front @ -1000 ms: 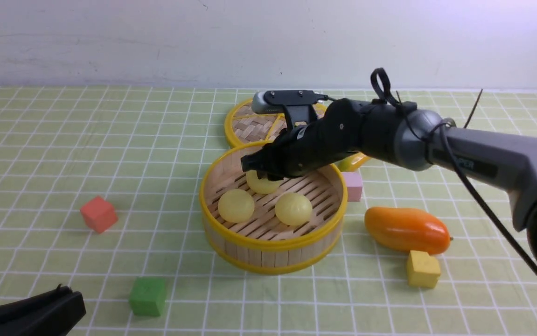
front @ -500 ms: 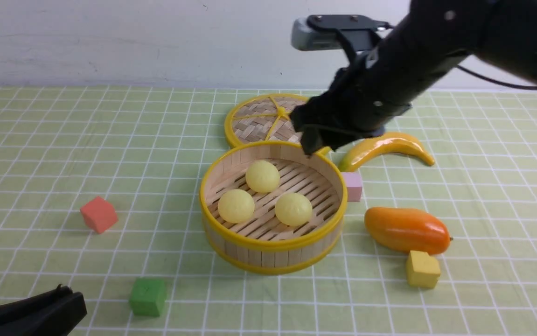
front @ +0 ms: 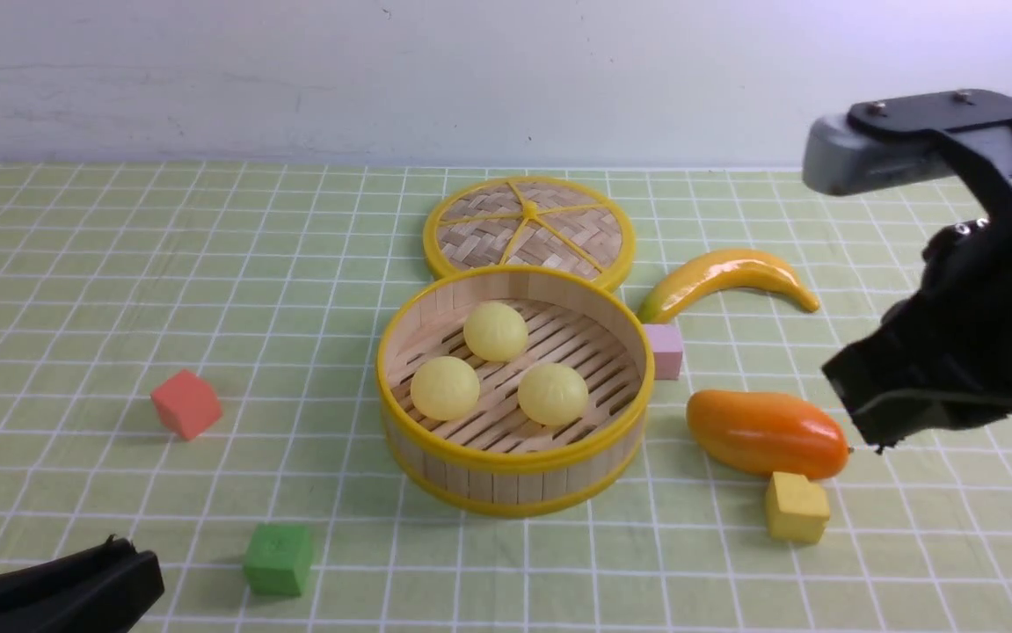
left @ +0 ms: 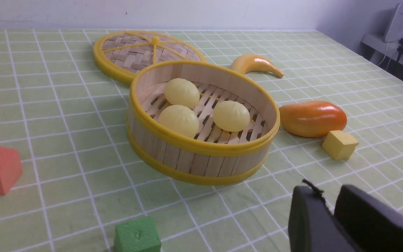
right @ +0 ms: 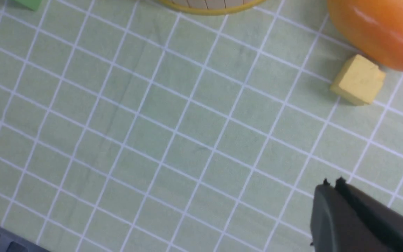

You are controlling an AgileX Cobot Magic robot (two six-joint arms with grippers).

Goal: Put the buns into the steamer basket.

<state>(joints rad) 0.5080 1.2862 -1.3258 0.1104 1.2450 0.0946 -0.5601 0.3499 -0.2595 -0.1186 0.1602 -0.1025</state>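
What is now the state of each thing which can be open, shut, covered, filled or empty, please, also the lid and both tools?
Bamboo steamer basket: upright, uncovered, with the three buns inside.
Woven steamer lid: off the basket, lying flat behind it.
Left tool: slightly open, holding nothing.
Right tool: shut, holding nothing.

Woven lid (front: 479, 239), banana (front: 734, 271), orange mango (front: 765, 432); red (front: 186, 404), green (front: 279, 559), pink cubes (front: 664, 352).
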